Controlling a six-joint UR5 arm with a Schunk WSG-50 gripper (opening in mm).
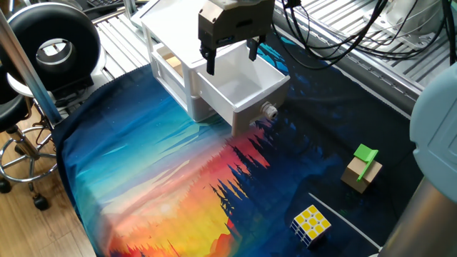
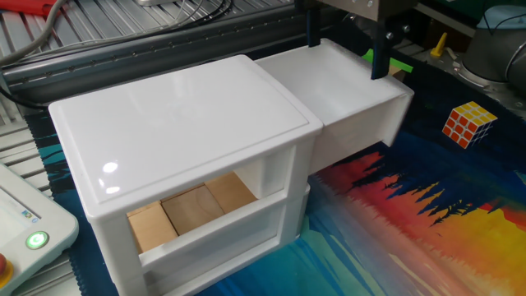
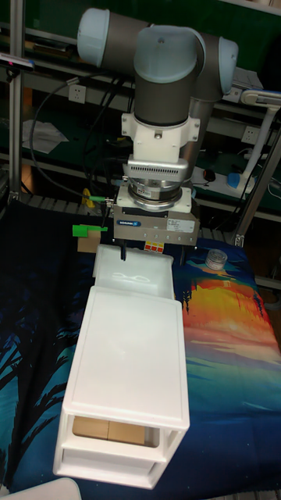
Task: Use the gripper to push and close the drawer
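The white drawer stands pulled out of the small white cabinet, its round knob facing the colourful cloth. Its inside looks empty. My gripper hangs just above the open drawer, open, with its black fingers spread less wide than the drawer and holding nothing. In the other fixed view the gripper is over the drawer beside the cabinet top. In the tall view the gripper sits above the drawer, beyond the cabinet.
A wooden block with a green piece and a puzzle cube lie on the cloth to the right of the drawer. Wooden blocks fill a lower open compartment of the cabinet. A stool stands at the table's left.
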